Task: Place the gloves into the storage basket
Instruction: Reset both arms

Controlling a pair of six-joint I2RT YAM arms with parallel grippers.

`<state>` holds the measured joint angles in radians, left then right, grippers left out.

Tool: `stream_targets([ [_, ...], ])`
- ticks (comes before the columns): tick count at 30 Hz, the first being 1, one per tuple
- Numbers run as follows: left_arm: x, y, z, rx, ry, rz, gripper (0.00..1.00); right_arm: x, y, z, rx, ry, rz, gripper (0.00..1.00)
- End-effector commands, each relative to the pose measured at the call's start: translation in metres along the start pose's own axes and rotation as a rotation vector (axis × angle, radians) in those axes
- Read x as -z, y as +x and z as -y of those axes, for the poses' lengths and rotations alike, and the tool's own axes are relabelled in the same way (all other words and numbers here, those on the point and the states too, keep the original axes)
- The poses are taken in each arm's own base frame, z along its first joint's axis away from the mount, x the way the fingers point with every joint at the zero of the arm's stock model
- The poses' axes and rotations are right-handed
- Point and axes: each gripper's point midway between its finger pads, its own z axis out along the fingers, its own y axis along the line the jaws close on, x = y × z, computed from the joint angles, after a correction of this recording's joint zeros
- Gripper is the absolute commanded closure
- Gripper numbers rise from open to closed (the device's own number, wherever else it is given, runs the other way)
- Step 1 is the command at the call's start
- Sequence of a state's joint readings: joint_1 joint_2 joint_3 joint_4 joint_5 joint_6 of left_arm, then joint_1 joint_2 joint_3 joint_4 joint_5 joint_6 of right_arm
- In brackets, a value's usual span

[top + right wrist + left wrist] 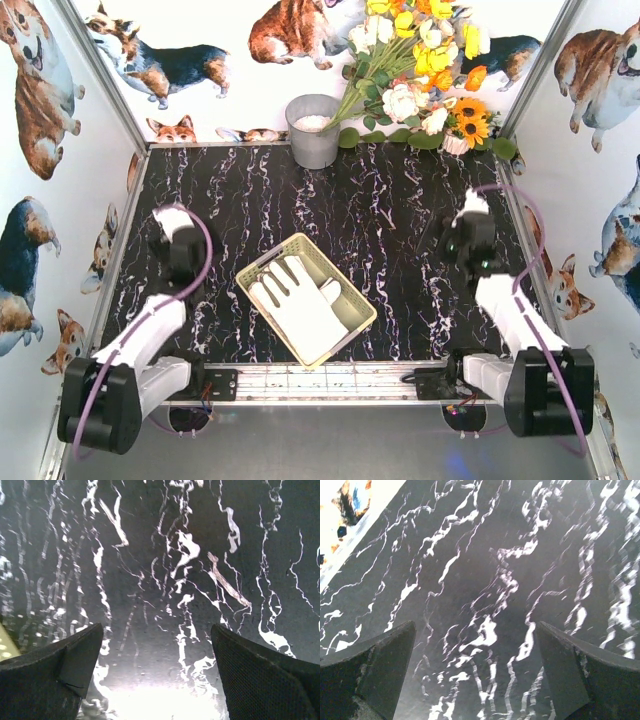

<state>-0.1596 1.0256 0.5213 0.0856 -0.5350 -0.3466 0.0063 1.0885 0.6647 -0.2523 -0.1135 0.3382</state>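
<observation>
The pale yellow-green storage basket (262, 268) sits at an angle near the table's front centre. Cream-white gloves (300, 305) lie inside it, fingers pointing to the far left. My left gripper (168, 222) hovers over the black marbled table well left of the basket. In the left wrist view this gripper (475, 624) is open, with only tabletop between its fingers. My right gripper (472, 208) is off to the right of the basket. Seen from the right wrist, it (157, 626) is open and empty, and a sliver of the basket (5, 649) shows at the left edge.
A grey metal bucket (313, 130) with something white inside stands at the back centre. A bunch of yellow and white flowers (420, 70) leans at the back right. Walls printed with corgis close in the table on three sides.
</observation>
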Motion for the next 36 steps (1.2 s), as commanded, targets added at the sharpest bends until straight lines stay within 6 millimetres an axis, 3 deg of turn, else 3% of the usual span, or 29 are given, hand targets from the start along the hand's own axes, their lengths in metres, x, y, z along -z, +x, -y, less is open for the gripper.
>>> stream_targets([
  [1, -0.001, -0.018, -0.002, -0.08, 0.063, 0.242, 0.0, -0.004, -0.038, 0.0, 0.188, -0.048, 0.334, 0.08],
  [7, -0.009, 0.013, 0.015, -0.184, 0.2, 0.276, 0.0, -0.028, -0.02, 0.025, 0.283, 0.024, 0.364, 0.04],
  [10, -0.024, 0.026, 0.017, -0.221, 0.185, 0.266, 0.0, -0.043, -0.017, 0.019, 0.346, -0.031, 0.376, 0.0],
  [11, -0.029, 0.028, 0.021, -0.249, 0.185, 0.228, 0.0, -0.046, -0.019, 0.017, 0.375, -0.042, 0.388, 0.0],
  [13, -0.029, 0.015, 0.028, -0.311, 0.216, 0.317, 0.0, -0.052, -0.02, 0.02, 0.4, -0.025, 0.385, 0.0],
  [16, -0.051, 0.034, 0.02, -0.299, 0.209, 0.282, 0.0, -0.069, -0.005, 0.019, 0.433, -0.068, 0.348, 0.0],
  [19, -0.073, 0.04, 0.007, -0.235, 0.157, 0.174, 0.0, -0.07, -0.009, 0.025, 0.402, -0.051, 0.403, 0.0],
  [21, -0.072, 0.034, 0.005, -0.225, 0.156, 0.214, 0.0, -0.071, -0.006, 0.029, 0.381, -0.027, 0.341, 0.0],
  [26, -0.071, 0.036, 0.005, -0.225, 0.159, 0.203, 0.0, -0.07, -0.011, 0.032, 0.37, -0.011, 0.413, 0.0],
  [36, -0.071, 0.036, 0.006, -0.226, 0.161, 0.208, 0.0, -0.072, -0.011, 0.033, 0.371, -0.007, 0.395, 0.0],
])
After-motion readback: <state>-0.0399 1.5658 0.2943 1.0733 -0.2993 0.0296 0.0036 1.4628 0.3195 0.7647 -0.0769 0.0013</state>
